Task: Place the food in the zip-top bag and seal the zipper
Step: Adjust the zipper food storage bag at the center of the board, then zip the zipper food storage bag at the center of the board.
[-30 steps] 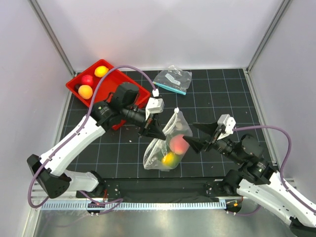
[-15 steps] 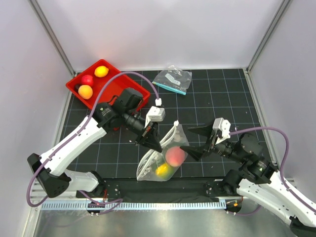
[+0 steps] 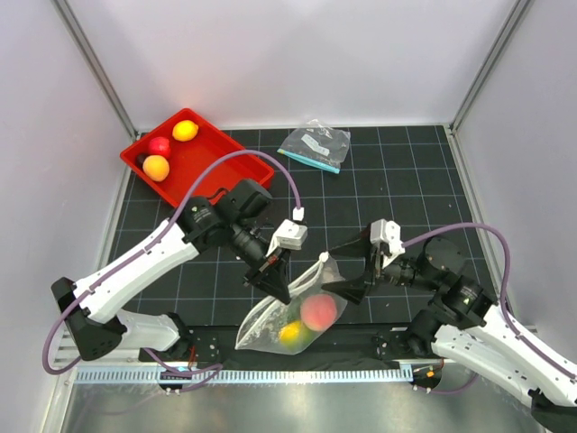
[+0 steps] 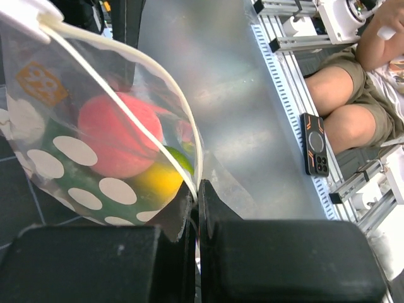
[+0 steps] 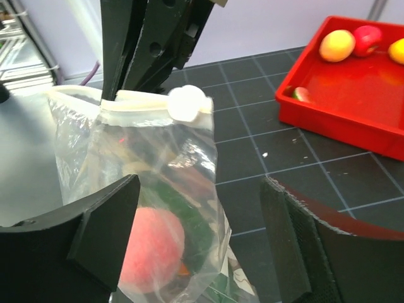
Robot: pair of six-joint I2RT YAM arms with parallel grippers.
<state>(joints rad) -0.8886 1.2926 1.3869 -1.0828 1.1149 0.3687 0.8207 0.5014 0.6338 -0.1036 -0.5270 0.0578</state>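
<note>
Down at the near edge of the black gridded mat [image 3: 397, 171], between the two arms, the zip-top bag [image 3: 261, 320] hangs from the left gripper [image 3: 275, 284]. That gripper's fingers are clenched on the bag's top rim, right at the zipper [image 5: 136, 103]. Whether the bag's bottom rests on the mat cannot be told. The pale strip runs along the top of the pouch, with a white slider [image 5: 187, 102] at one end, and the left wrist view shows it bowing apart, so the mouth there is open. Inside the dotted plastic sit a pink peach [image 3: 318, 313] and a yellow piece [image 3: 290, 332] low in the pouch, with a green band printed on the wall beside them. The right gripper [image 3: 350, 269] stands just beside the bag with its fingers spread wide and released, one side of the pouch hanging between them; contact with the plastic cannot be made out. At the far left corner the red tray [image 3: 212, 167] holds a yellow fruit [image 3: 185, 130], a red fruit [image 3: 160, 146] and an orange fruit [image 3: 155, 168], grouped at its far end, plus a small piece [image 5: 302, 95] in a corner. A smaller pouch [image 3: 315, 144] with a teal strip lies flat at the far edge of the mat, well apart from both grippers.
</note>
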